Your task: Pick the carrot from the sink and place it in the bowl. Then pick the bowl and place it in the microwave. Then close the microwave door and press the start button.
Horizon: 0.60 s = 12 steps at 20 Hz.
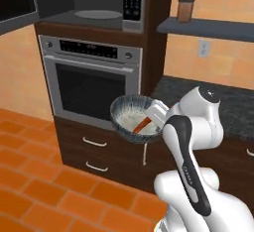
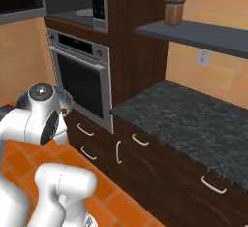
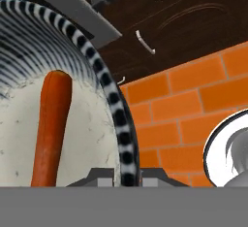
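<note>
My gripper is shut on the near rim of the bowl and holds it in the air in front of the wall oven. The orange carrot lies inside the bowl on its pale bottom. In the hand view the striped bowl rim runs between my gripper fingertips, with the carrot to its left. The microwave is above, its dark cavity and turntable showing. The microwave door stands swung open at the upper left. The sink is out of view.
The wall oven sits under the microwave, with drawers below it. A dark stone counter runs to the right, with a shelf and a brown jar above. Orange tile floor lies below the bowl.
</note>
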Tool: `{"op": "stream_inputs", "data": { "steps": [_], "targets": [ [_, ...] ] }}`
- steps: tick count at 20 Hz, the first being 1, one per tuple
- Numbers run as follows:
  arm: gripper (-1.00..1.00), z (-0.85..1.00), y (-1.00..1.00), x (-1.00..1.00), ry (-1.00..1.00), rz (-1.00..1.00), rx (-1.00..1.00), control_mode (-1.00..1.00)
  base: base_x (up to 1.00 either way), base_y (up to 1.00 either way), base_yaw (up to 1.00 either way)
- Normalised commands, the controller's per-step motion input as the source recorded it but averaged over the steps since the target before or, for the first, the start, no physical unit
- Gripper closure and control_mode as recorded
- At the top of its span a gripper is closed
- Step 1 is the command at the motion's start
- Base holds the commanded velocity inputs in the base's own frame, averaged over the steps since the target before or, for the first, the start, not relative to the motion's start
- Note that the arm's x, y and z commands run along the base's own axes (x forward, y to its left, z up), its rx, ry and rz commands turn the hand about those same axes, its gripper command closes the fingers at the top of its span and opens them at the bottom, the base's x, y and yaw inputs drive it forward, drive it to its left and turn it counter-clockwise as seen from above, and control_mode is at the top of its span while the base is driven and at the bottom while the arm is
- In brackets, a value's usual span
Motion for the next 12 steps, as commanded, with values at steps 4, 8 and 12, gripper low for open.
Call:
{"op": "stream_inputs", "data": {
  "steps": [4, 8, 12],
  "targets": [
    [1.0, 0.0, 0.0, 0.0, 0.0, 0.0, 0.0, 1.0, 0.81, 0.78, -0.24],
    [1.0, 0.0, 0.0, 0.0, 0.0, 0.0, 0.0, 1.0, 0.73, 0.68, -0.31],
    [1.0, 0.0, 0.0, 0.0, 0.0, 0.0, 0.0, 1.0, 0.61, 0.41, -0.36]
  ]
}}
